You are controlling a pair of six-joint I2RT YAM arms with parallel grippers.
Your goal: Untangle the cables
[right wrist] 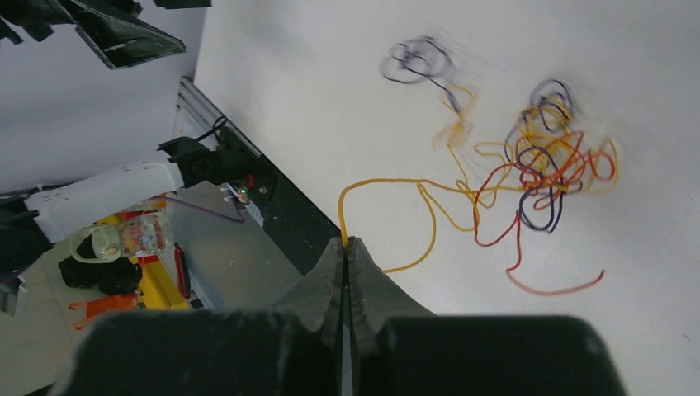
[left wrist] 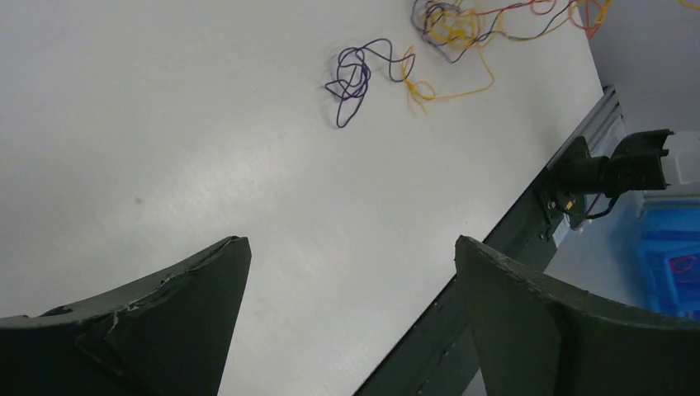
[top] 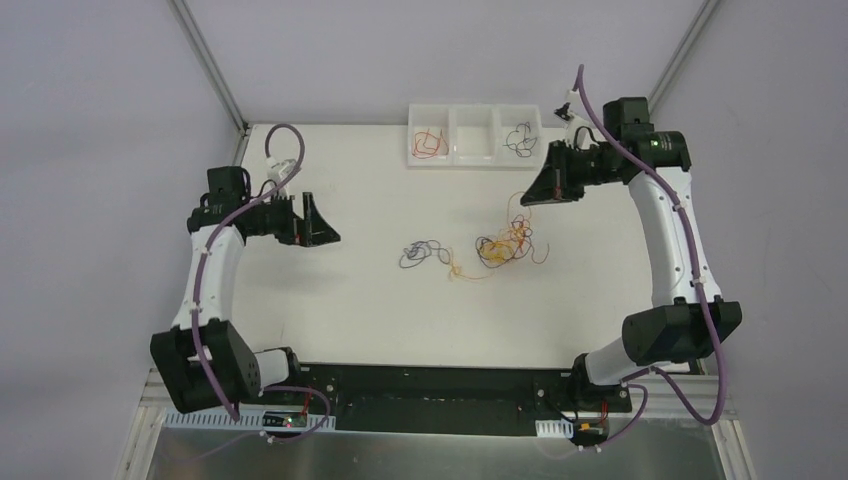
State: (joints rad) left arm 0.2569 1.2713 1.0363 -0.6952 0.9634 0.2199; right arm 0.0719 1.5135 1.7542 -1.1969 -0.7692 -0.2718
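A tangle of yellow, red, orange and dark cables [top: 503, 245] lies on the white table right of centre; it also shows in the right wrist view [right wrist: 549, 165] and the left wrist view [left wrist: 462, 21]. A dark purple cable [top: 423, 253] lies loose just left of the tangle, and shows in the left wrist view [left wrist: 355, 78]. My right gripper [right wrist: 346, 242] is shut on a yellow cable [right wrist: 371, 183] and holds it raised above the tangle, at the upper right in the top view [top: 527, 195]. My left gripper [top: 325, 232] is open and empty, far left of the cables.
A white three-compartment tray [top: 474, 135] stands at the table's far edge; its left bin holds a red-orange cable [top: 429, 143], its right bin a dark cable [top: 520, 138]. The table's near edge has a black rail [top: 440, 385].
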